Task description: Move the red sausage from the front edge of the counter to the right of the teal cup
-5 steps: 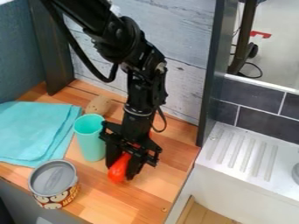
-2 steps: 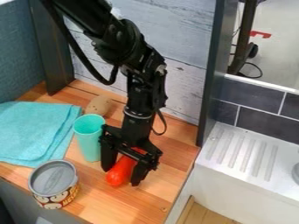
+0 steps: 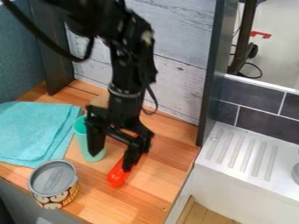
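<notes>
Red and slightly elongated, the toy (image 3: 118, 176) lies on the wooden worktop (image 3: 166, 144), to the right of the tin can (image 3: 53, 177), and your pincer (image 3: 110, 161) has let go of it: the fingers stand wide apart, one beside the turquoise cup (image 3: 81, 136), the other over the toy's upper end. You can take the release as done, I'd judge, with the toy set down and resting on its own.

Compared with a second ago, when your fingers were closed around it, they have first spread and then risen, and the arm has shifted back toward the cup. The toy's rounded end has barely moved. One finger now covers part of the cup, which keeps its place, as do the can and the folded turquoise cloth (image 3: 35, 131). You can't tell whether the finger touches the cup.
</notes>
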You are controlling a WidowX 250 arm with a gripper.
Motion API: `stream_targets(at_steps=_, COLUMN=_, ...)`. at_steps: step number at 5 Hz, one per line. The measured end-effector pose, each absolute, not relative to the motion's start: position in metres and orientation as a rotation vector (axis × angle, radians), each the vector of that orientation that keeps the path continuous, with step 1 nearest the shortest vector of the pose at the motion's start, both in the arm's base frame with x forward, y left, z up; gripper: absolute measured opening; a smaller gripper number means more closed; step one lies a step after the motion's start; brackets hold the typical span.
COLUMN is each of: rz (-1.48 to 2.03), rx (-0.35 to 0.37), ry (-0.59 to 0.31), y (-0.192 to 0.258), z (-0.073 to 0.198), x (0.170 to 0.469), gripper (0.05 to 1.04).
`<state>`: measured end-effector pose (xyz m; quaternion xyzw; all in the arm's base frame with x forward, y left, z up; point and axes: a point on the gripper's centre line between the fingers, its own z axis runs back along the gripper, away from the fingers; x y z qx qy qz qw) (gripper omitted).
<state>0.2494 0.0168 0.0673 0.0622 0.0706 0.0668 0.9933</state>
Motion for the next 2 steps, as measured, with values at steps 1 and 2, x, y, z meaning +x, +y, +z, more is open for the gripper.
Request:
stream_targets(at_steps=1, rz=0.123, rx=0.129, ry=0.087, y=0.010, z=0.098, x=0.231, gripper=1.001)
stream_targets(at_steps=2, rz=0.085, rx=0.097, ry=0.045, y=0.011, z=0.121, x=0.218, gripper=1.001)
